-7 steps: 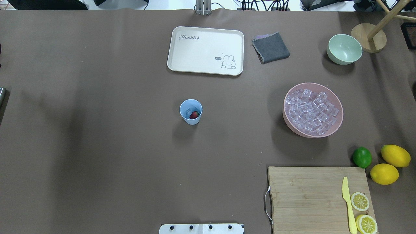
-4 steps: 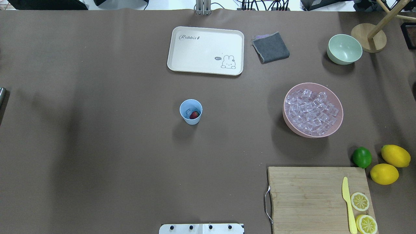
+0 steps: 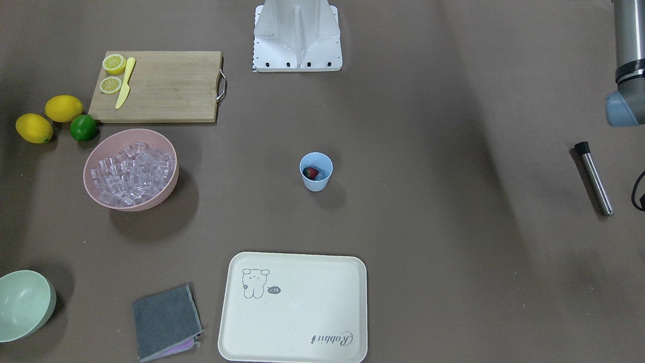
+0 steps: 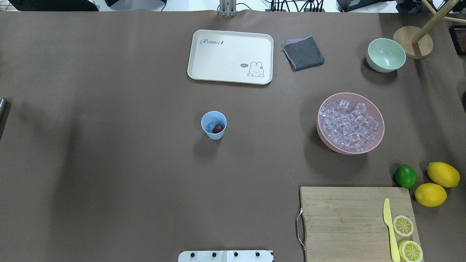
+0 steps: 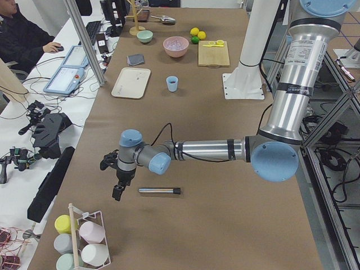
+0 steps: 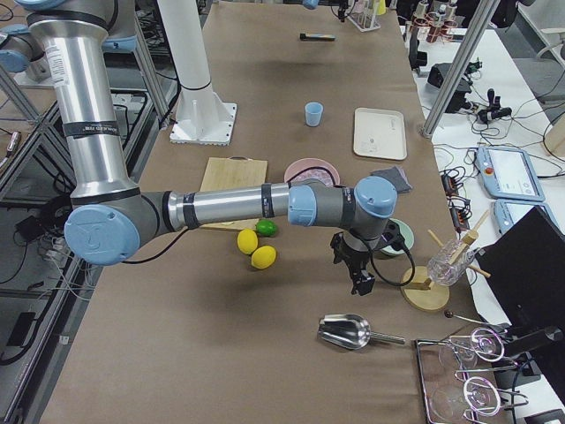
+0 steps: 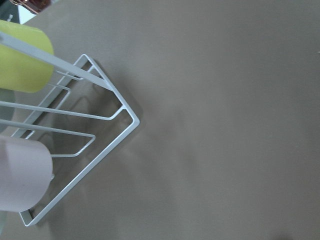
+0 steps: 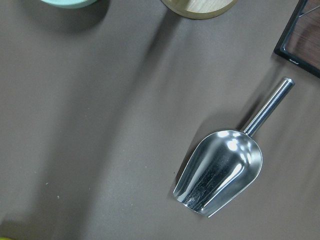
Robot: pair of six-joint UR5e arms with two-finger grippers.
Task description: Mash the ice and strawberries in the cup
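The cup (image 4: 214, 135) stands mid-bench, holding the strawberry (image 4: 218, 128) and ice (image 4: 210, 126). Left jaws hang near the muddler (image 5: 160, 190), right jaws near the scoop (image 6: 347, 331); both pairs are wide apart.

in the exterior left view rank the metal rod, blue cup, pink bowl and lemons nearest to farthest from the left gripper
From the left gripper:
1. metal rod, on the table just beside it
2. cup, mid-table near the tray
3. pink bowl, farther along, beside the cutting board
4. lemons, at the far end
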